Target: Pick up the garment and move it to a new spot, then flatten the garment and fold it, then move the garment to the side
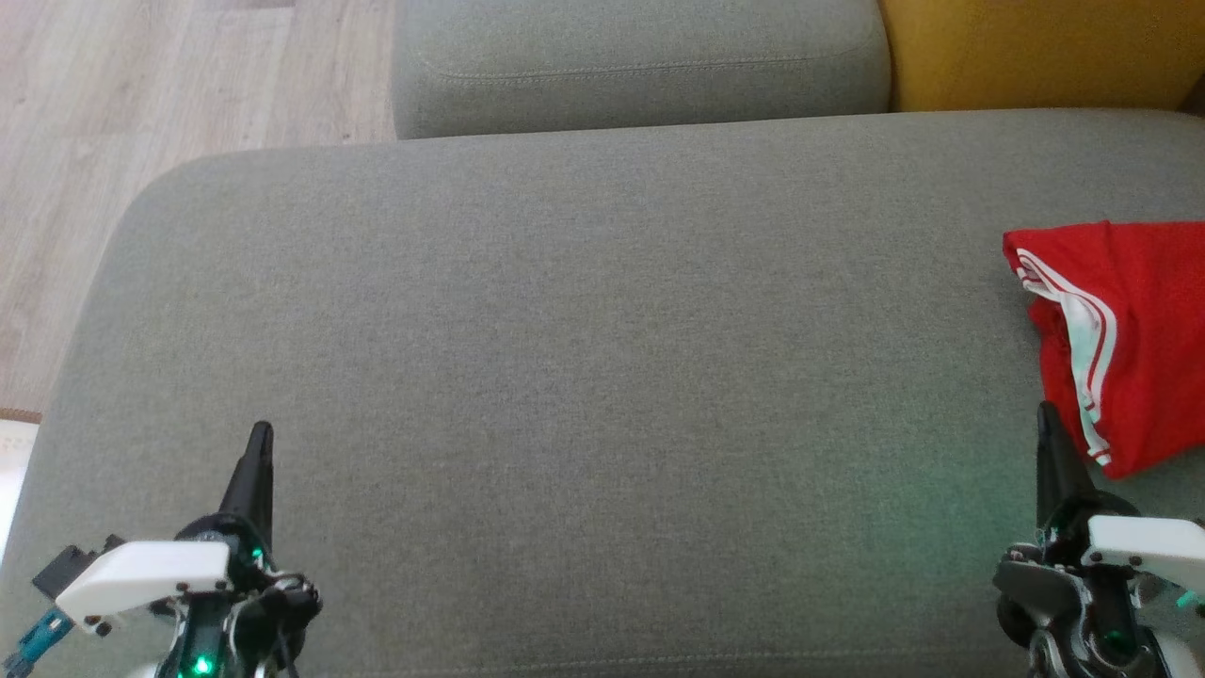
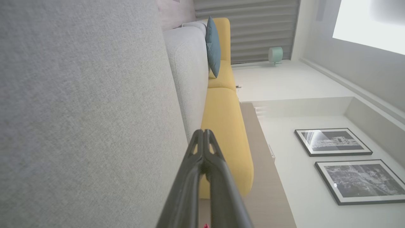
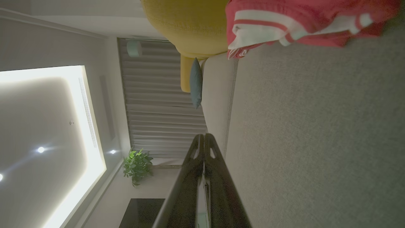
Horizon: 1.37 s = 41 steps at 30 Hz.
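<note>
The grey sofa seat (image 1: 565, 330) ran past the bottom and right edges of the head view, so its full extent could not be seen. Behind it sat a grey back cushion (image 1: 640, 66) and, to the right, a yellow cushion (image 1: 1026, 52), both cut off at the top. Pale wood floor (image 1: 141, 141) lay to the left.

The red garment (image 1: 1120, 320) with white stripes lay bunched at the seat's far right. The frame edge cut it, so how much lay beyond could not be told. It seemed folded over on itself, though the layers were hard to separate.

The right gripper (image 1: 1047, 414) pointed up just beside the garment's lower edge, its fingers pressed together and holding nothing. The left gripper (image 1: 261, 433) stood well apart from it over bare fabric at the lower left, likewise pressed together and empty.

The wrist views, turned sideways, showed a grey curtain (image 3: 158, 95), two framed pictures (image 2: 332, 142), a blue pillow (image 2: 212, 47) and a potted plant (image 3: 136, 164). The right wrist view was dim.
</note>
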### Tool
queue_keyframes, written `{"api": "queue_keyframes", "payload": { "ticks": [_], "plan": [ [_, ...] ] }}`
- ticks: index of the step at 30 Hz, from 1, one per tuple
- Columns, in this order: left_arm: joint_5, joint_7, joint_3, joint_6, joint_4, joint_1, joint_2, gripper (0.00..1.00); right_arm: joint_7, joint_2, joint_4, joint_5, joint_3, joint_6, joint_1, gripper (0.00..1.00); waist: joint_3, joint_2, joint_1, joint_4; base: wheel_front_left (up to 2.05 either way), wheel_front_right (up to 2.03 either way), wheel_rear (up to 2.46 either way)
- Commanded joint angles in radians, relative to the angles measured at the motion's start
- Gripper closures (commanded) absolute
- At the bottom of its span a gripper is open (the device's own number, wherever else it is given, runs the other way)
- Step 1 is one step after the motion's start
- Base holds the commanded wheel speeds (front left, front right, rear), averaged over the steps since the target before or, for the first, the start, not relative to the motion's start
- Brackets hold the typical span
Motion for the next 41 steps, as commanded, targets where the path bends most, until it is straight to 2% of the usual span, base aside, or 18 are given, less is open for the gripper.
{"api": "queue_keyframes", "payload": {
  "ticks": [1,7,41],
  "plan": [
    [-0.022,0.009,0.045,-0.012,-0.026,-0.066,0.001,1.00,-0.005,-0.021,-0.025,0.028,0.017,0.006,-0.059,1.00,0.000,0.0000,0.0000,0.000,0.00,0.00,0.00],
    [-0.075,0.025,0.072,-0.032,-0.019,-0.073,-0.013,1.00,-0.004,-0.020,-0.008,0.089,0.014,0.007,-0.073,1.00,0.002,0.0000,0.0000,0.001,0.00,0.00,0.00],
    [-0.068,0.031,0.080,-0.032,-0.018,-0.073,-0.019,1.00,0.004,-0.014,-0.007,0.081,0.004,0.007,-0.074,1.00,0.002,0.0000,0.0000,0.001,0.00,0.00,0.00]
  ]
}}
